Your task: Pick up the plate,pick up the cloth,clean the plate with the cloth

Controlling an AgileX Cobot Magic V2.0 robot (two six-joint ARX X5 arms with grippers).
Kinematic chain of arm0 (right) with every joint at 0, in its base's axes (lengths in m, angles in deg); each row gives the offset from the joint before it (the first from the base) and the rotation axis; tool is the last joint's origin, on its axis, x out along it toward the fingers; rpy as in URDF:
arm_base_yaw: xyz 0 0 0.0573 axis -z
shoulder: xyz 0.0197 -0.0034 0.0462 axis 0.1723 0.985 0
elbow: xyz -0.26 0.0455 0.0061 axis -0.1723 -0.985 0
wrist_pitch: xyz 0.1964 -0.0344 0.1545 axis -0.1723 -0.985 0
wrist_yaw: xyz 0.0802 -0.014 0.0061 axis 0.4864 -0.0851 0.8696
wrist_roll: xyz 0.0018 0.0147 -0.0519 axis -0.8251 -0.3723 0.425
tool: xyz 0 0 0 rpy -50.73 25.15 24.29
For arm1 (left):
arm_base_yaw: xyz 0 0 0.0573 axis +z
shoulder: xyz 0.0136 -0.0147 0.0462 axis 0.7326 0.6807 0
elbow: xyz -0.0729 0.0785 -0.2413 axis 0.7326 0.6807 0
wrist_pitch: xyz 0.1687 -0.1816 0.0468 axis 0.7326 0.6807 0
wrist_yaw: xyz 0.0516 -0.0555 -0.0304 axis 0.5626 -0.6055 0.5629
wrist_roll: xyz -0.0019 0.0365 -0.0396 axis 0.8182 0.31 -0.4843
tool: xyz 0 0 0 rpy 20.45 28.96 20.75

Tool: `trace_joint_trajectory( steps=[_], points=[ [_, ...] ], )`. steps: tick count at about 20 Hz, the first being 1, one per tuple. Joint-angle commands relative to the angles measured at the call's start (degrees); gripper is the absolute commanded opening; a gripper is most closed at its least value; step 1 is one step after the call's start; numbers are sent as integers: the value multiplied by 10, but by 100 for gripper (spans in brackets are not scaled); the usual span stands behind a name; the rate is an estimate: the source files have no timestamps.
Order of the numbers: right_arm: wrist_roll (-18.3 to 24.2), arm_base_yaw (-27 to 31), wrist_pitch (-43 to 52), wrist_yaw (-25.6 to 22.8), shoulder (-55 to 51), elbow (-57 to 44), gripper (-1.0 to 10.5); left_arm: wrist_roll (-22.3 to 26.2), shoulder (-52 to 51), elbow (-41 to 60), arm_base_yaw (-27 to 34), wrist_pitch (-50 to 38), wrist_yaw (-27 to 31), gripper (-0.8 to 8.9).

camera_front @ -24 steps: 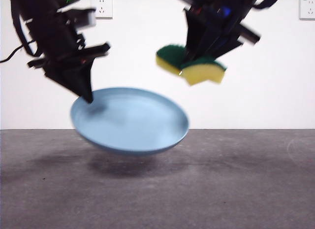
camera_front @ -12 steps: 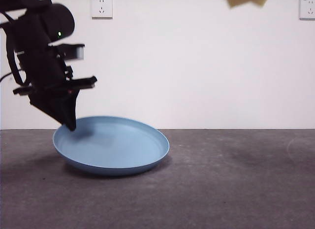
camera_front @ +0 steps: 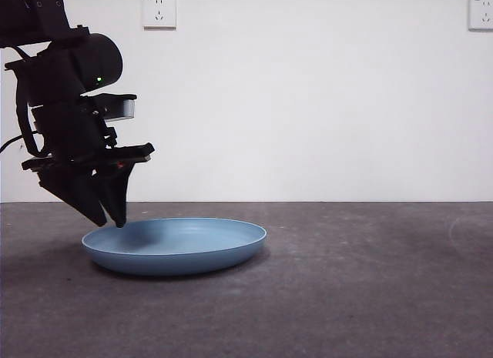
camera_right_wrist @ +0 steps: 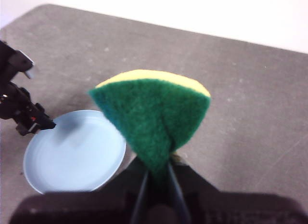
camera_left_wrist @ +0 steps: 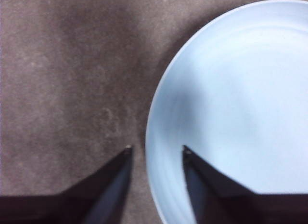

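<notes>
Front view shows the plate [camera_front: 176,245] lying flat on the grey bench [camera_front: 347,289], toward its left side and nearer the far edge than the camera. Left end effector [camera_front: 109,219] stands at the plate's left rim, jaws parted a narrow way; the left wrist view shows one jaw tip over the plate's inside and the other over bare bench outside, the rim between them and not clamped. Right end effector [camera_right_wrist: 156,178] is out of the front view; its own wrist view shows it raised well above the bench, closed on the cloth [camera_right_wrist: 153,115], a yellow-and-green sponge pinched and folded between the jaws, green face toward the camera. Judgement: the plate is not held. Risks: if the left end effector lifts without closing, the plate stays on the bench; a jaw dragging the rim could tip or slide the light plate; the sponge, held by a thin pinch, could slip out under wiping pressure.
</notes>
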Motion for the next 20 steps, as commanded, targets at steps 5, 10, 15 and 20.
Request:
trace_joint_trajectory(
  steps=[5, 10, 15, 20],
  points=[
    [-14, 9, 4, -2, 69, -5, -8, -2, -13, -1, -7, 6, -75, 413],
    [-15, 21, 26, 2, 155, -5, -3, -10, -67, -2, -22, 3, -112, 410],
    [-15, 45, 53, 7, 283, -5, -3, -23, -168, -2, -34, 33, -124, 409],
    [-16, 86, 53, 111, 393, -5, 1, -23, -295, -2, -38, 101, -176, 409]
  ],
)
